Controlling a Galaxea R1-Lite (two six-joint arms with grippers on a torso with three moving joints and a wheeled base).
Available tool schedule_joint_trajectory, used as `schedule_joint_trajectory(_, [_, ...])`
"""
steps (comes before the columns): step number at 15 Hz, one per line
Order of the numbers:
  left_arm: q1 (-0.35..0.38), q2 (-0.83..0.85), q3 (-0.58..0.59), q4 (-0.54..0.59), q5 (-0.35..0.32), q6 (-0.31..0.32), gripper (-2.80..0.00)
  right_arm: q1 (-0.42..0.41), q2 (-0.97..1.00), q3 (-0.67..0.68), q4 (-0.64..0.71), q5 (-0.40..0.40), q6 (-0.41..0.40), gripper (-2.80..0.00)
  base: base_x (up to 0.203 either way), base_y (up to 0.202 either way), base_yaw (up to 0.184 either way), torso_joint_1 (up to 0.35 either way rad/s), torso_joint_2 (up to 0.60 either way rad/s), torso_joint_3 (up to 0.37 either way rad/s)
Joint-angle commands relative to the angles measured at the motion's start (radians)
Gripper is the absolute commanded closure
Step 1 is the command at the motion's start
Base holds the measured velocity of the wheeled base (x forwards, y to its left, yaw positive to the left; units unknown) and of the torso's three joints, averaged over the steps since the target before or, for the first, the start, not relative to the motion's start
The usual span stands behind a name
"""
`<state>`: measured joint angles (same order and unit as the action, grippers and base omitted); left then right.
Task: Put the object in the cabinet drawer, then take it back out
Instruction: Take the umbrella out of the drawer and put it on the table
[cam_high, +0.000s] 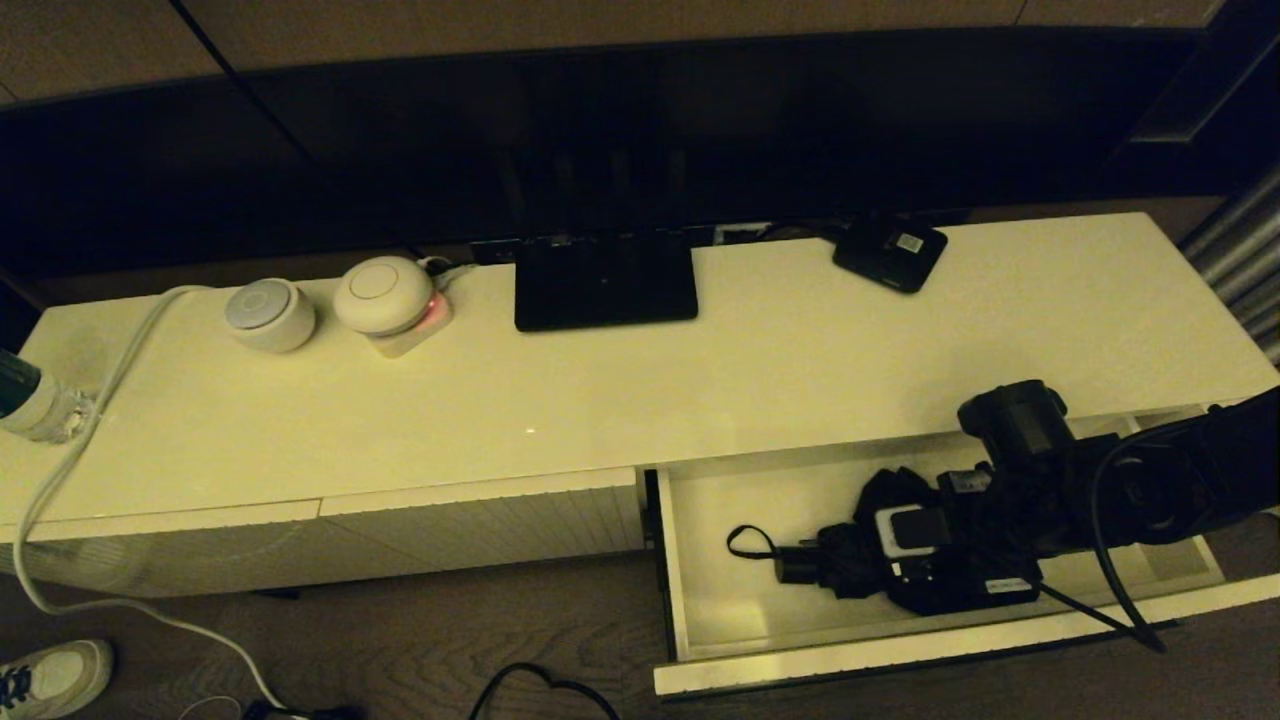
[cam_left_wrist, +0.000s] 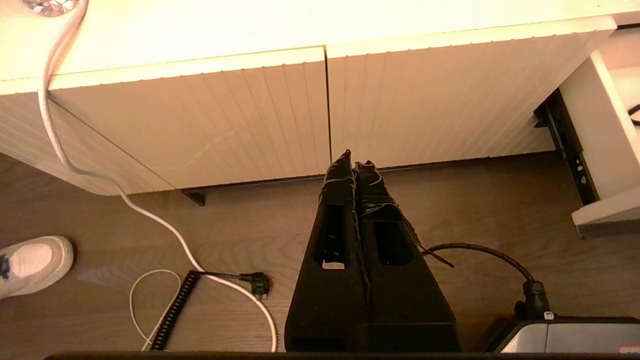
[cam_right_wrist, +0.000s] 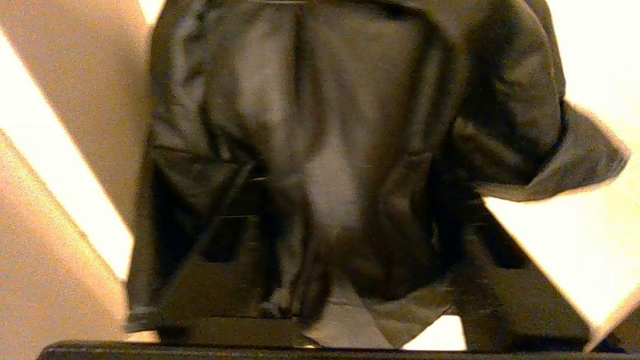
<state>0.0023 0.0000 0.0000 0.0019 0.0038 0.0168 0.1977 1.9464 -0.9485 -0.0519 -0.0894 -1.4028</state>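
The cabinet drawer stands pulled out at the right of the low cream cabinet; its side wall also shows in the left wrist view. The black umbrella lies on the pale drawer floor, handle and strap loop pointing left. My right gripper is down in the drawer over it. Seen from the right wrist, the baggy fabric fills the space between the widely spread fingers of the right gripper. My left gripper hangs shut and empty over the floor before the closed ribbed panels.
On the cabinet top stand a flat black stand base, a small black box and two round white devices. A white cable runs off the left end to the floor. A shoe is at the lower left.
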Motion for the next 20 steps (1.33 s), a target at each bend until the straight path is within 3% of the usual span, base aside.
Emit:
schedule_joint_trajectory(1, [0.001,0.0,0.003,0.0,0.001,0.0,0.0,0.0,-0.003,0.002,0.003,0.002,-0.005,0.0,0.0,0.0,0.0,0.0,0.0,0.0])
schedule_joint_trajectory(7, [0.001,0.0,0.003,0.0,0.001,0.0,0.0,0.006,-0.042,0.022,-0.001,0.012,-0.004,0.0,0.0,0.0,0.0,0.0,0.0,0.0])
schedule_joint_trajectory(16, [0.001,0.0,0.003,0.0,0.001,0.0,0.0,0.008,-0.279,0.251,-0.012,0.082,-0.017,0.0,0.0,0.0,0.0,0.0,0.0,0.0])
schedule_joint_trajectory(20, [0.001,0.0,0.003,0.001,0.001,0.0,0.0,0.005,-0.35,0.267,-0.031,0.096,-0.017,0.0,0.0,0.0,0.0,0.0,0.0,0.0])
